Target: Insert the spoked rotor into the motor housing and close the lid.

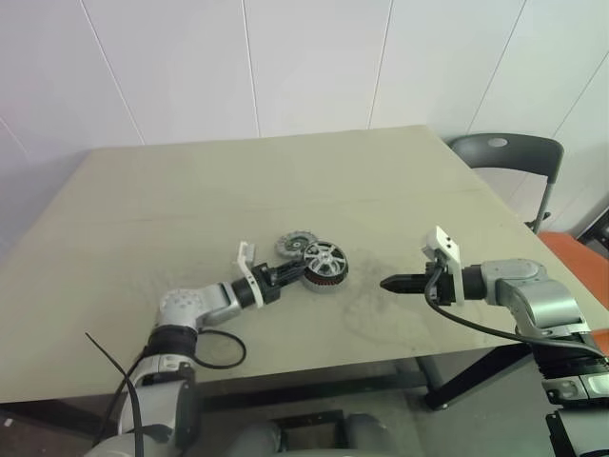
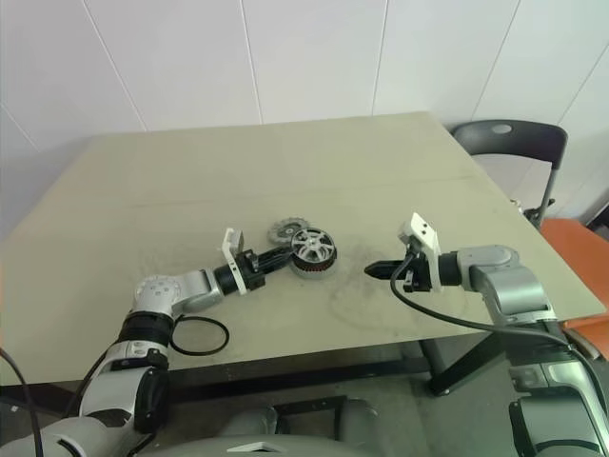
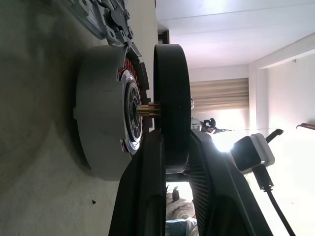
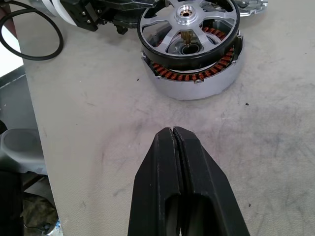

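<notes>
My left gripper is shut on the black rim of the spoked rotor, a silver wheel with spokes around a hub. The rotor hangs tilted just above the motor housing, a grey ring with copper windings, and its brass shaft reaches into the housing's central hole. A gap still shows between rotor and housing. The lid, a grey ribbed disc, lies flat on the table just behind them. My right gripper is shut and empty, a hand's width to the right of the housing, pointing at it.
A black cable loop lies on the table near its front edge by my left arm. A dark chair stands beyond the table's right corner, with an orange surface beside it.
</notes>
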Robot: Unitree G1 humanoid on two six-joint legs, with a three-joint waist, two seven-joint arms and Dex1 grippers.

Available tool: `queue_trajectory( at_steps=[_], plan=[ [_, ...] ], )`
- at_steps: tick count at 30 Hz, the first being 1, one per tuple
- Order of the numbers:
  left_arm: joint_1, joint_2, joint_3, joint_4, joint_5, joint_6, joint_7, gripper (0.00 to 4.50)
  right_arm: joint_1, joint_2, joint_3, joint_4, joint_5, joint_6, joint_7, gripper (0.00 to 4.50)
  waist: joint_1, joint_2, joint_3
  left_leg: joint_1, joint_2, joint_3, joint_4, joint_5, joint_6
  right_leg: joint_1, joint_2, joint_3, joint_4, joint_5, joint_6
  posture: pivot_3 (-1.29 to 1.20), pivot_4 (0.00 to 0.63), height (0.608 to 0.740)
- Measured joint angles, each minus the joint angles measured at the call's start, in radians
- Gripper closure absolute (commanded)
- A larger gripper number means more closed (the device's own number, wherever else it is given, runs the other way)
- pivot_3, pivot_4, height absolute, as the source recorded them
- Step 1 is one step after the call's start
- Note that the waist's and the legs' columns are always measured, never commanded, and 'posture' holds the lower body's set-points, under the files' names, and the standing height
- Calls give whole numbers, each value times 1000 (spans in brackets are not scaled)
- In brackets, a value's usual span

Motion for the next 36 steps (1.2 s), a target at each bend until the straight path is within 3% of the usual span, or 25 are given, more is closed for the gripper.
queue_trajectory(
  at_steps=[18, 27, 36],
  plan=[
    [-25, -33, 34, 32, 121, 27, -65, 4119, 7, 1, 0, 0, 0, -4, -28, 4500, 0, 0, 0, 1, 0, -2, 1, 0, 0, 2, -1, -1, 0, 0, 1, 0, 0, 740],
    [-49, -35, 49, 92, 181, -5, -112, 4119, 9, 5, 1, 0, -1, -13, -43, 4500, -5, 0, 0, 13, 0, -2, 1, -2, -3, 14, 0, -2, -1, -1, 1, 0, 0, 740],
    [-63, -56, 53, 143, 242, -43, -162, 4119, 9, 8, 2, 0, -2, -17, -50, 4500, -3, 2, -1, 15, 0, -2, 2, -2, -3, 19, -2, -6, -2, -2, 2, 0, 0, 740]
  ],
)
